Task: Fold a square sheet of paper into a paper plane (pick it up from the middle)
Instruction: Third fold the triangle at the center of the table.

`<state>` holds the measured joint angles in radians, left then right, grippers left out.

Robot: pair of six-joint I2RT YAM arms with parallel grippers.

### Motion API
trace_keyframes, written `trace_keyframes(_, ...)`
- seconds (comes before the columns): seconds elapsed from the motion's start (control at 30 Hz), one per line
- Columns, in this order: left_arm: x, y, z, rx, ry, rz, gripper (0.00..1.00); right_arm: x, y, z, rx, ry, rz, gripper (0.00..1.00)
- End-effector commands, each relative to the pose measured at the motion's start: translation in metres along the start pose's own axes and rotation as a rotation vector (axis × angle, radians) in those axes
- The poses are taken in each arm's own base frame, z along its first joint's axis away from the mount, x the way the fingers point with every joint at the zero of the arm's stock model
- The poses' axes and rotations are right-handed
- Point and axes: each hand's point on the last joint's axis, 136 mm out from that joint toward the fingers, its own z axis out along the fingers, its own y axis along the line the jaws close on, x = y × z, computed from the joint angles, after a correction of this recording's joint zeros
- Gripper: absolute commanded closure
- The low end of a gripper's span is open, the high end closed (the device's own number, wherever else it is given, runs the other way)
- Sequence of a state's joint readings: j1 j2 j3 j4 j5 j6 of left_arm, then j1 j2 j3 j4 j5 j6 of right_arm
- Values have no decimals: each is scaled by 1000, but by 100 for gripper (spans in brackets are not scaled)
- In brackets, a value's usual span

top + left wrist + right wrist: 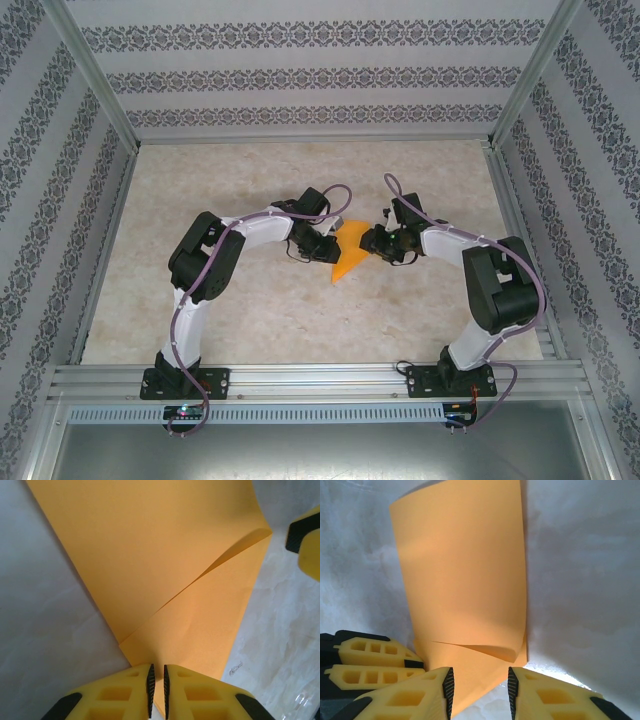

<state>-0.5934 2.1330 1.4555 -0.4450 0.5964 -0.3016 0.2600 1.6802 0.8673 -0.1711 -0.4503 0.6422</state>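
the left pincer (pixel 157 672) is slightly open over the sheet of paper (pixel 150 555): its two yellow fingers stand almost together, and the near corner of the orange sheet runs into the thin gap between the black pads. ahead of this pincer the sheet spreads wide, and a loose flap is folded over it, with a curved edge that lifts ahead and to the right.

the right pincer (pixel 479 680) is open. its jaws stand clearly apart and the nearest corner of the sheet lies between them; i cannot tell if they touch it. just to its left are the fingers (pixel 370 655) of the left pincer.

seen from above, the two pincers face each other with the sheet between them.

under both pincers is the table (pixel 250 170), a pale matte surface with a faint marble pattern. around it stand walls (pixel 300 75) with grey flower bands on white stripes. aluminium rails (pixel 300 380) run along the near edge, where the arm bases are bolted.
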Motion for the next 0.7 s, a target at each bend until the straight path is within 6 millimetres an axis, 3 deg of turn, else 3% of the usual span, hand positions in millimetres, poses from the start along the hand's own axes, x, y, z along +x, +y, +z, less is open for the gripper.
trace_keyframes(0.0,29,27,16,-60,98,-46,82,5,-2,8,8,23,19,64)
trace_keyframes(0.33,28,26,16,-56,99,-47,82,6,8,16,-31,45,18,64)
trace_keyframes(0.67,29,26,16,-56,98,-45,82,5,20,11,-94,27,17,69)
